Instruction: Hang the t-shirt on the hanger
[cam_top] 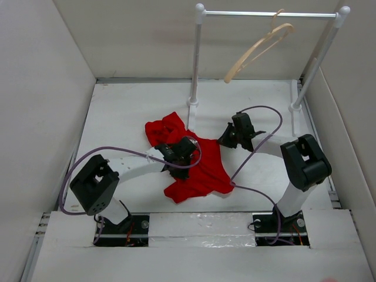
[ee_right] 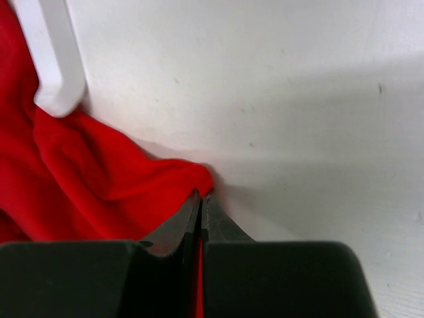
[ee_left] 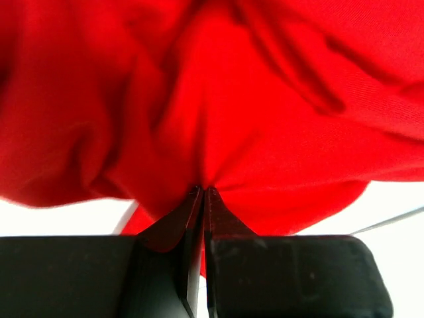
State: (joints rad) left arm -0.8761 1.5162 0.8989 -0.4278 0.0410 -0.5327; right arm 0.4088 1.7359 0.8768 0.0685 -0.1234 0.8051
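The left claw [cam_top: 175, 154] is clamped tight on a bunched fold of the shirt [cam_top: 204, 175], near the middle of the heap. Its wrist view shows cloth gathered to a point where the jaws meet. The shirt lies rumpled on the bench [cam_top: 123, 111] between the two arms, its upper part close by the foot of the left post [cam_top: 194, 70]. The right claw [cam_top: 225, 140] is closed on the shirt's right edge, low over the bench, with a sliver of red showing between the jaws. The hanger [cam_top: 258, 47] hangs tilted from the rail [cam_top: 267, 13] at the back, high and well apart from the cloth.

I judge the step in hand to be the two-armed pick-up: both pinches are made, and the shirt is not yet lifted. The next move calls for raising both claws together and drawing them apart to spread the cloth and find an opening, then carrying it up toward the hanger without either pinch slipping
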